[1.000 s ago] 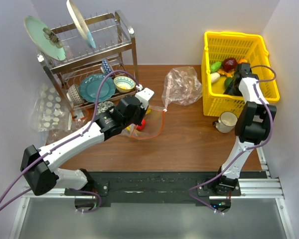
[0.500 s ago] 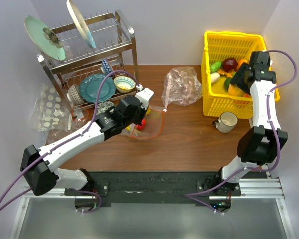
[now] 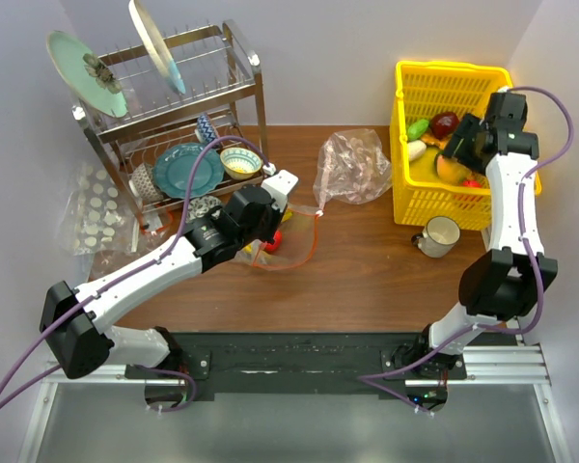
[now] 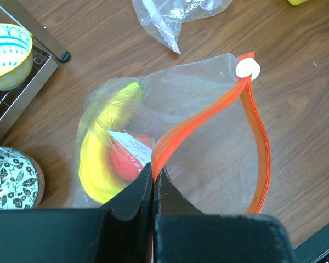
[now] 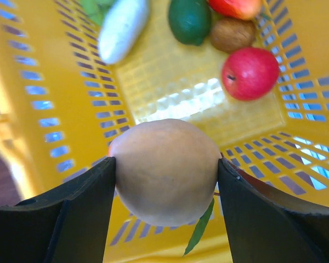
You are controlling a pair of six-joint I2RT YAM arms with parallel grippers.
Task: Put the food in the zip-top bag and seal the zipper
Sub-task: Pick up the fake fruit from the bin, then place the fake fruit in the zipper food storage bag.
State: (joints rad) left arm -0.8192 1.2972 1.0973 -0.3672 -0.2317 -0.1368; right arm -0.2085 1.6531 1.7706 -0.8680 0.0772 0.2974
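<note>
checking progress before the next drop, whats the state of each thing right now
zip-top bag: mouth open, held up by left gripper
zipper: unsealed, one side pinched by left gripper
left gripper: shut on the zipper
right gripper: clamped on tan round fruit, above yellow basket
banana: inside the bag
red piece: inside the bag

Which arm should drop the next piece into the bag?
Right. The right gripper holds a tan round fruit over the yellow basket; the left gripper is shut on the zipper, holding the zip-top bag's mouth open.
</note>
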